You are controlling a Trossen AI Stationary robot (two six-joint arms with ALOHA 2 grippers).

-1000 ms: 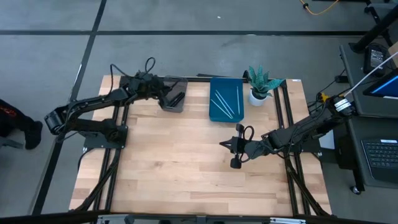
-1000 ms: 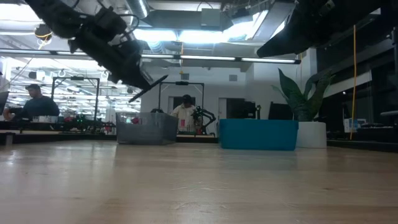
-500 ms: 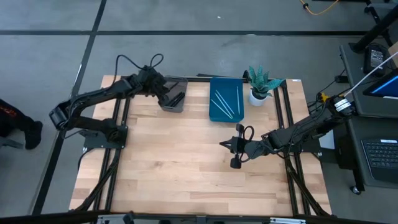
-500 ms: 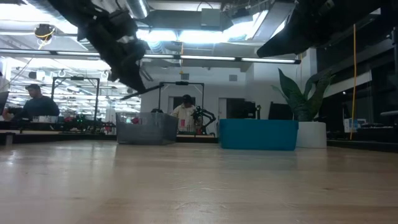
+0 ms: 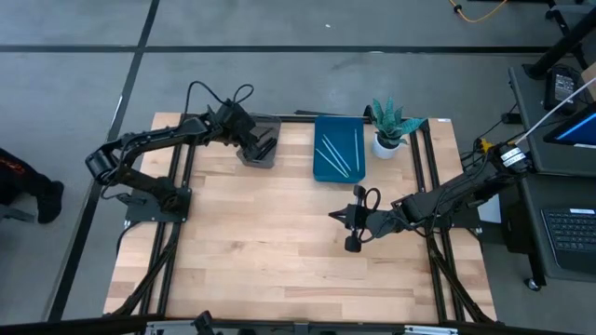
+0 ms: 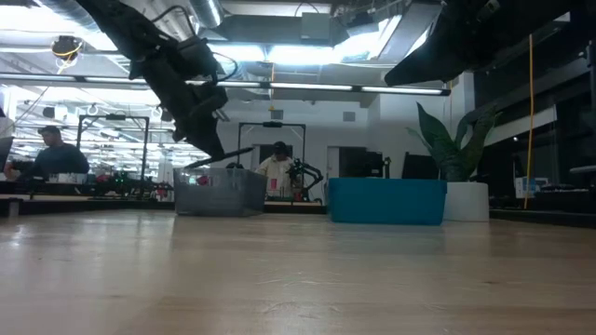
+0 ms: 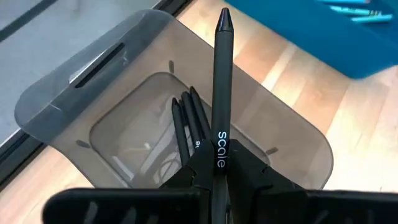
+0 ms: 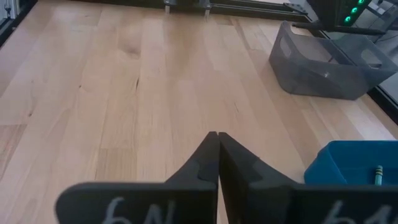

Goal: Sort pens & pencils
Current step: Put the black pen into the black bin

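My left gripper is shut on a black pen and hovers over the grey bin at the table's far left. In the low view the pen juts out just above the bin's rim. Other black pens lie on the bin's floor. Pale teal pencils lie in the blue tray. My right gripper waits shut above the table's middle right, touching nothing. My left gripper pinches the black pen between its two fingers at the lettered part near the pen's rear end. The fingers come slanting down from the table's left. The pen lies crosswise to them, sticking out on both sides, its pointed tip over the bin, lifted clear.
A potted plant stands right of the blue tray at the far edge. The grey bin and the blue tray also show in the right wrist view. Bare wooden tabletop spreads over the middle and near side.
My left gripper has moved toward the grey bin and tipped downward, staying shut on the black pen. The pen, which pointed more steeply up before, now lies flatter and lower, just above the bin's rim. My right arm has kept still.
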